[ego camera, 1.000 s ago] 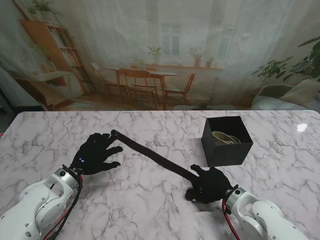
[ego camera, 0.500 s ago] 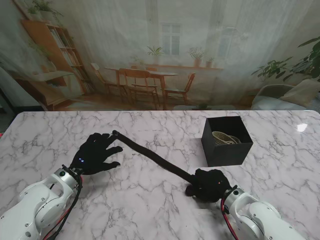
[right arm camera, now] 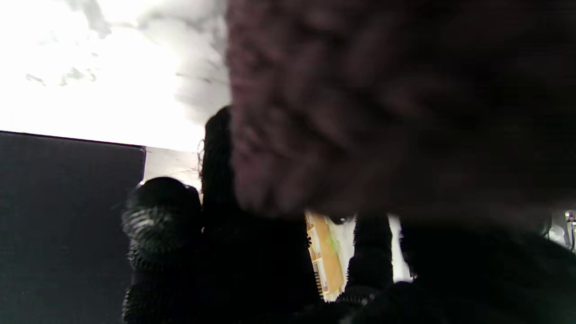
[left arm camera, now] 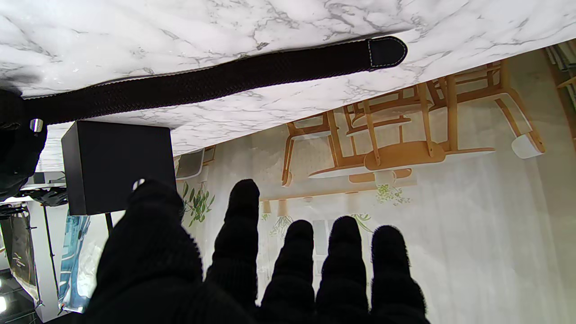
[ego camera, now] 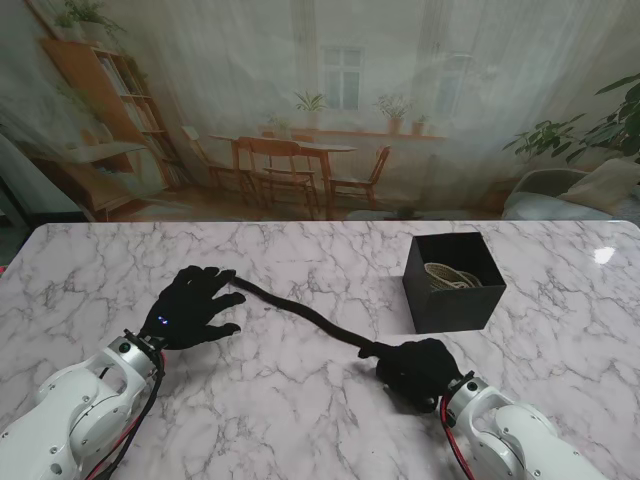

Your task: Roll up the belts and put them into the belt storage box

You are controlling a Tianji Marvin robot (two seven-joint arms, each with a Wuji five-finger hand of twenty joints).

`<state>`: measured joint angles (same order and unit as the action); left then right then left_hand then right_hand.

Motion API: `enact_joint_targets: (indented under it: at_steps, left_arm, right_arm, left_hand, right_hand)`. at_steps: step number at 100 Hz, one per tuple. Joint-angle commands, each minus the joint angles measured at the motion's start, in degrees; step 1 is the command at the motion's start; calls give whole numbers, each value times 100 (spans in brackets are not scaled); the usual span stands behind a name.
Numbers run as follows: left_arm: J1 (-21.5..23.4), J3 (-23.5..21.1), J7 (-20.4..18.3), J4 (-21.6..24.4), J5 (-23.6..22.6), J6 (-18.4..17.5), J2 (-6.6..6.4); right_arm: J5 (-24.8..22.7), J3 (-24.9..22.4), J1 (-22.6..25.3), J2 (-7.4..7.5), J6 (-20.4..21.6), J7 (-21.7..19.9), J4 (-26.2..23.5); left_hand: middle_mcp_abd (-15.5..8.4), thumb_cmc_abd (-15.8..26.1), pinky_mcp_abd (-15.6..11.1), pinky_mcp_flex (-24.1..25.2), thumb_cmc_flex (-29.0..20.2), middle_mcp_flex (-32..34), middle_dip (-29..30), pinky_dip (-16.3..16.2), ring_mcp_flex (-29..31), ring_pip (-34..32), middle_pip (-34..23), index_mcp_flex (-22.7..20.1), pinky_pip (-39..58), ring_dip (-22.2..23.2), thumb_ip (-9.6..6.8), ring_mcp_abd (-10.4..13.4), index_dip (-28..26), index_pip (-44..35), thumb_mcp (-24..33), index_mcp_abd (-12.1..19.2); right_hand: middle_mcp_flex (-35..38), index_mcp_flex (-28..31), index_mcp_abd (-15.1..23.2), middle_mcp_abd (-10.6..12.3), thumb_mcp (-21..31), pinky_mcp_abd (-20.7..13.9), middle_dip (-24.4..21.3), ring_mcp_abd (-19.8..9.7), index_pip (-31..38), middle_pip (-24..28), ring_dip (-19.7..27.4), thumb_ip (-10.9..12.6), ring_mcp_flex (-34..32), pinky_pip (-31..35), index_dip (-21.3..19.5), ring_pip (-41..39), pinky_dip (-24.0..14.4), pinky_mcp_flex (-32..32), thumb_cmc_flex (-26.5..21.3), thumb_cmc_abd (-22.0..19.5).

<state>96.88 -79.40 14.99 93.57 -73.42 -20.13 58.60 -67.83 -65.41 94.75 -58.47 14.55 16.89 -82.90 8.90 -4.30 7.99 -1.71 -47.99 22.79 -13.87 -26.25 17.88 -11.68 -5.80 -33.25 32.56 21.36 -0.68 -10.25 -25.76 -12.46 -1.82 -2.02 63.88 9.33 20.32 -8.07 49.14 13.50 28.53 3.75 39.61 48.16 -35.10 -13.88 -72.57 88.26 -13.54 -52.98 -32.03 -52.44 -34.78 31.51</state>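
Observation:
A long black woven belt (ego camera: 300,315) lies slantwise across the marble table (ego camera: 300,410), slightly wavy. Its leather tip (left arm camera: 387,51) rests just beyond my left hand (ego camera: 190,308), which is open with fingers spread, palm down, holding nothing. My right hand (ego camera: 418,370) is shut on the belt's near end, which is hidden under the curled fingers. In the right wrist view the belt (right arm camera: 382,103) is a dark blur close to the lens. The black storage box (ego camera: 452,283) stands just beyond my right hand, with a coiled beige belt (ego camera: 450,275) inside.
The box wall (left arm camera: 117,166) shows in the left wrist view, and again (right arm camera: 67,216) right beside my right fingers. The table's far edge (ego camera: 320,224) meets a printed room backdrop.
My right hand has curled tighter and drawn the belt end nearer to me. The belt has slid that way and gone wavy, its tip now by my left fingertips. The left hand stayed still.

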Motion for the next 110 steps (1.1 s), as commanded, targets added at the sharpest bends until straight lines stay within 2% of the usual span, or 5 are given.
enact_joint_targets:
  at_steps: [1, 19, 55, 81, 110]
  left_arm:
    - [-2, 17, -61, -7, 0, -15, 7]
    - [-13, 26, -68, -14, 7, -19, 7]
    - [-28, 36, -79, -24, 21, -33, 7]
    - [-24, 28, -64, -22, 11, -29, 7]
    - [1, -2, -35, -13, -5, -16, 7]
  right_arm:
    - [19, 10, -9, -42, 2, 21, 34]
    - [258, -39, 12, -86, 82, -96, -9]
    - [414, -96, 41, -106, 107, -317, -121]
    - [999, -626, 395, -28, 388, -2229, -966]
    - [1495, -1046, 531, 160, 440, -4117, -1649]
  left_hand:
    - [56, 166, 174, 96, -116, -218, -41, -75, -155, 174, 74, -19, -206, 11, 112, -37, -44, -11, 26, -67]
    - [56, 161, 164, 97, -128, -213, -42, -76, -152, 173, 69, -44, -215, 13, 112, -41, -50, -26, 26, -38]
    - [50, 162, 166, 100, -122, -205, -43, -81, -150, 174, 65, -77, -226, 14, 113, -35, -60, -53, 21, -11]
    - [49, 162, 163, 94, -114, -204, -44, -83, -150, 174, 64, -72, -233, 15, 112, -34, -60, -53, 22, -43]
    - [53, 164, 163, 94, -120, -204, -44, -87, -155, 175, 63, -69, -232, 15, 111, -37, -57, -49, 25, -63]
  right_hand:
    - [534, 100, 504, 414, 742, 218, -49, -69, 108, 108, -246, 521, -281, 340, 128, -799, 174, -359, -667, -496]
    - [898, 2952, -223, 295, 548, 140, -38, -100, 1165, -549, -103, 186, -274, 79, 607, -747, 459, -655, -865, -123]
    - [1163, 3896, -2157, 508, 564, -204, -956, -335, 1363, -2055, 588, -50, -287, -858, -93, 830, 427, -801, 547, 486]
    - [-630, 2627, -3019, 135, 400, -197, -1736, -258, -582, -3075, 1753, 863, 777, -1835, -906, 3550, 771, 363, 1456, -370]
    - [-2522, 902, -3267, 176, 2593, -633, -2099, -575, -1586, -3997, 2752, 1601, 2556, -2369, -1027, 4584, 948, 1551, 731, 252]
